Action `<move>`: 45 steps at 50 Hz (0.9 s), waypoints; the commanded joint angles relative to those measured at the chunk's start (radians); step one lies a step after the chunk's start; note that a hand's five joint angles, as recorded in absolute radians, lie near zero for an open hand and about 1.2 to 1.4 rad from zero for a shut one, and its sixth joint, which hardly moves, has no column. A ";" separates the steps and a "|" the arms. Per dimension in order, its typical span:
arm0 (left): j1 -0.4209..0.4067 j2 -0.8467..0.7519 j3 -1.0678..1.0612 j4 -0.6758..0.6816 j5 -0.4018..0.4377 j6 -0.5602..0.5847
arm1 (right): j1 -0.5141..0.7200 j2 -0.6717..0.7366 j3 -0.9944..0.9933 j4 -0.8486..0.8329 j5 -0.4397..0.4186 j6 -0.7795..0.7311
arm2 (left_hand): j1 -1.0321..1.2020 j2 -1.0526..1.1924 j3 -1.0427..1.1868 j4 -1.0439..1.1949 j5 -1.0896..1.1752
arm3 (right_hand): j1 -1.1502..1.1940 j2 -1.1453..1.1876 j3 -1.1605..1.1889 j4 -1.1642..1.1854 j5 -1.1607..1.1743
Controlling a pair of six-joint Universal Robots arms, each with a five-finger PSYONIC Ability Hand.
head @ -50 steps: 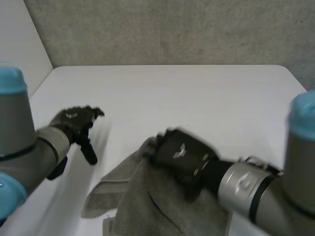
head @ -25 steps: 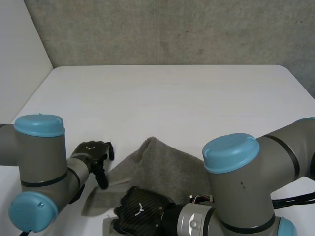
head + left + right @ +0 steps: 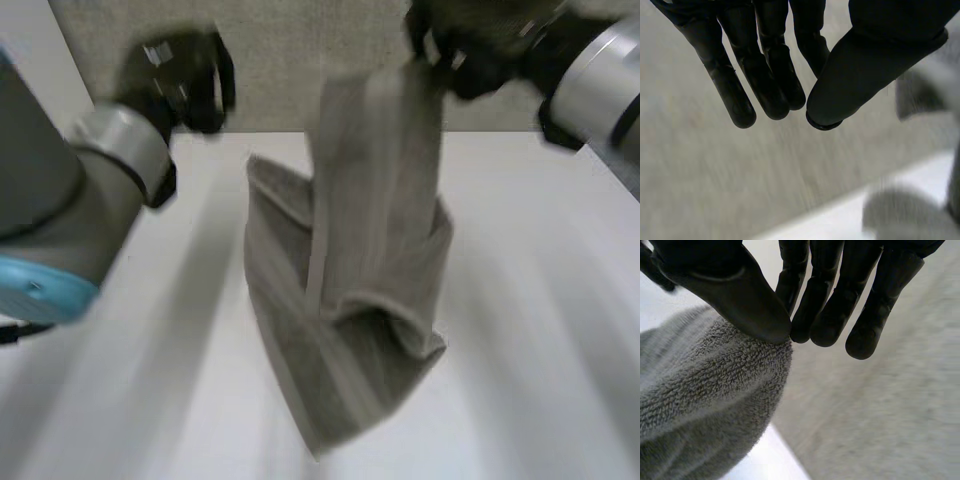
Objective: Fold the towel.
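The grey towel [image 3: 350,280] hangs in the air over the white table [image 3: 130,380], bunched in long folds, its low end near the table's front. My right hand [image 3: 480,50] is high at the back right, shut on the towel's top edge. In the right wrist view the thumb [image 3: 750,300] pinches the terry cloth [image 3: 705,380] against the fingertips. My left hand [image 3: 185,75] is raised at the back left, apart from the towel's nearest corner. In its wrist view the thumb [image 3: 865,70] meets the fingers [image 3: 770,75] with nothing between them.
A grey wall [image 3: 280,60] stands behind the table's far edge. Bare white tabletop lies on both sides of the hanging towel. My left arm [image 3: 60,210] crosses the left side of the head view.
Both arms have swung up from the table. The right hand closed on the towel and lifted it off the surface. The left hand closed with nothing in it.
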 commanded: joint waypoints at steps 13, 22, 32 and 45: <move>-0.004 0.103 -0.359 -0.050 0.003 -0.080 | -0.222 0.040 0.186 0.196 -0.265 -0.161 | 0.197 0.179 0.180 0.180 0.192 | 0.065 0.069 0.058 0.056 0.049; -0.003 0.036 -0.471 0.058 0.060 0.032 | -0.316 0.054 0.390 0.596 -0.288 -0.875 | -0.002 -0.019 -0.018 -0.019 -0.006 | 0.065 0.069 0.058 0.056 0.049; -0.033 -0.059 -0.373 0.103 0.065 0.063 | -0.429 0.047 0.415 0.914 -0.461 -1.234 | -0.120 -0.137 -0.136 -0.137 -0.124 | -1.157 -1.152 -1.163 -1.166 -1.172; -0.039 -0.146 -0.229 0.112 0.052 0.060 | -0.428 0.038 0.440 0.689 -0.594 -0.621 | -0.284 -0.302 -0.301 -0.301 -0.289 | -1.157 -1.152 -1.163 -1.166 -1.172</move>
